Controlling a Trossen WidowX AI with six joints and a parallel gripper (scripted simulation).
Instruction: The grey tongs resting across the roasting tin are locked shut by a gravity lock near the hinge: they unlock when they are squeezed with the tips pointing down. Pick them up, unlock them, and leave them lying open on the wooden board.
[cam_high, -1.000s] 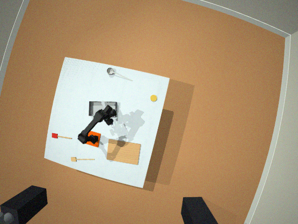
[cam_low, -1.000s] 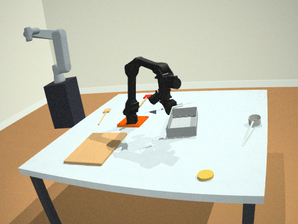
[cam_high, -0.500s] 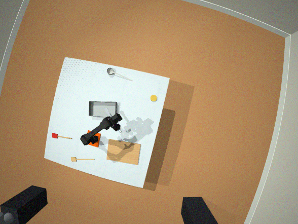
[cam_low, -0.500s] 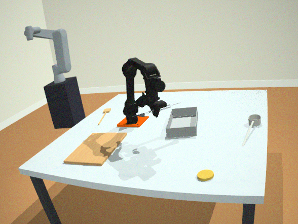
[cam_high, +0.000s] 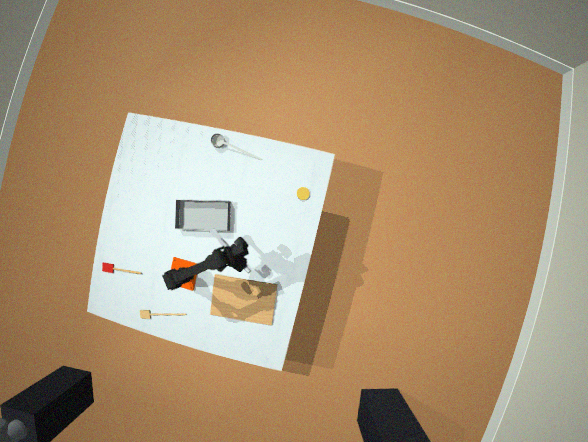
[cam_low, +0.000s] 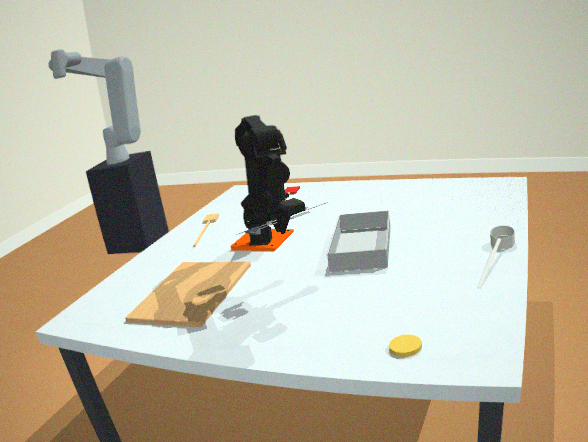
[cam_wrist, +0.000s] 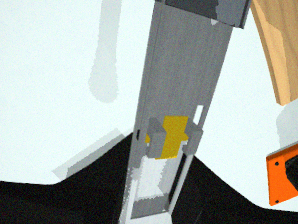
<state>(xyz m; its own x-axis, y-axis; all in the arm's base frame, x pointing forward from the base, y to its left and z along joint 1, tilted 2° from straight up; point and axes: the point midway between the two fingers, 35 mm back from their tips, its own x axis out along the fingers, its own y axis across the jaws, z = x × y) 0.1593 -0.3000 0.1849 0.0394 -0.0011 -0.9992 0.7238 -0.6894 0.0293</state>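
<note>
Between roasting tin (cam_high: 205, 215) and wooden board (cam_high: 244, 301), the gripper (cam_high: 235, 252) holds the grey tongs (cam_wrist: 174, 116) aloft, clamped.
They look stiff, thin, slippery; gripping beside the yellow lock (cam_wrist: 174, 135) seems steadiest.

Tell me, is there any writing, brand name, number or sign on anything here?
None can be read: the grey tongs with their yellow lock piece, the grey roasting tin, the wooden board and the orange base plate all show plain surfaces.

Top view – high overhead; exterior – near table (cam_low: 450, 210) corner; wrist – close; all share board (cam_high: 244, 300).
</note>
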